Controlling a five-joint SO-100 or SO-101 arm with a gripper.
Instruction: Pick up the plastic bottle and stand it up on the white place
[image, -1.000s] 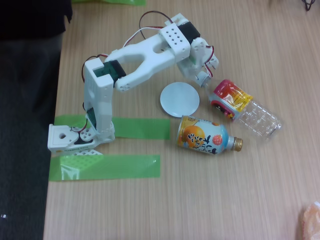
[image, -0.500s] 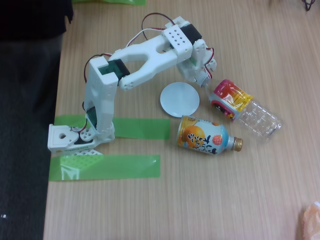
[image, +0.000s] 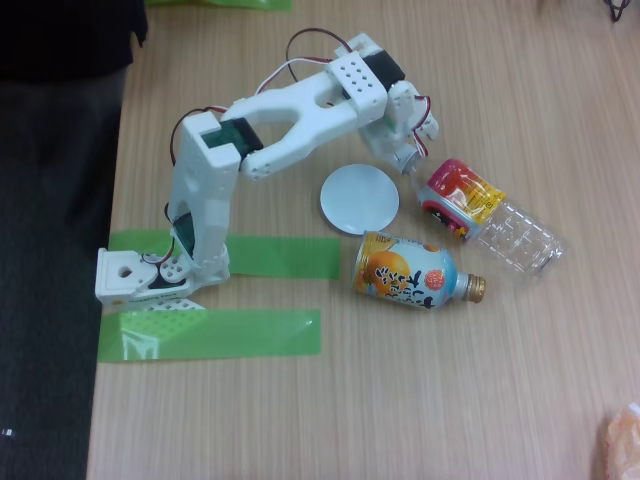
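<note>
End effector (image: 408, 160) sits low at the plastic bottle's (image: 490, 213) cap end; whether its jaws are apart or closed cannot be told. Bottle lies on its side on the worktop (image: 450, 400), just right of the white place (image: 359, 199).

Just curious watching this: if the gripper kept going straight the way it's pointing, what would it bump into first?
Probably the cap end of the plastic bottle lying just beyond the gripper; depth is hard to judge here.

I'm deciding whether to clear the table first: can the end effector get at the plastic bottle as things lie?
Probably yes. The end effector is already at the cap end of the plastic bottle, and the orange bottle-can lies off to the side.
</note>
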